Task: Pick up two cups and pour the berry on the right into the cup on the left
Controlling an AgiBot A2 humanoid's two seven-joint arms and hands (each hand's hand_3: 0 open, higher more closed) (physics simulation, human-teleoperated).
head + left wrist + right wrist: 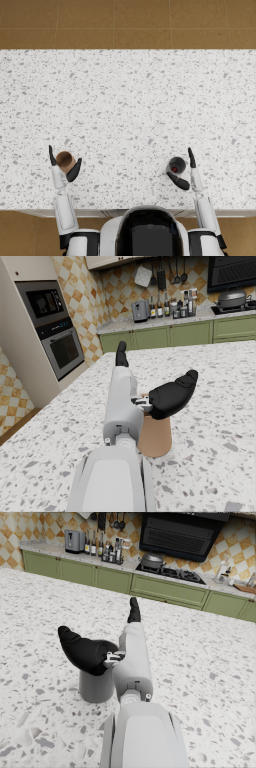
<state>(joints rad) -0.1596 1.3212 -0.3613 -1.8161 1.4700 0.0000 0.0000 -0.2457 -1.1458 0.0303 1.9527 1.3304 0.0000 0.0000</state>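
Grasping comes first here: each dark hand sits beside its cup with fingers spread and nothing yet held. In the head view the left hand (64, 167) brackets the plain brown cylindrical cup (65, 160) at the lower left of the frame, and the right hand (184, 172) brackets the dark grey cylindrical cup (176, 164) at the lower right, where a small red berry (174, 170) shows inside. To do this well, I judge each hand should close evenly round the cup's wall, thumb opposite fingers, low enough that the cup cannot tip (the grey one most of all, since its berry must stay in until the pour). Both cups stand upright, well apart, near the front edge of the white speckled stone countertop (130, 100). Brown tiled floor (128, 22) fills the top of the head view; the wrist views show green cabinets (170, 336), a built-in oven (62, 351) and a stove (170, 572).
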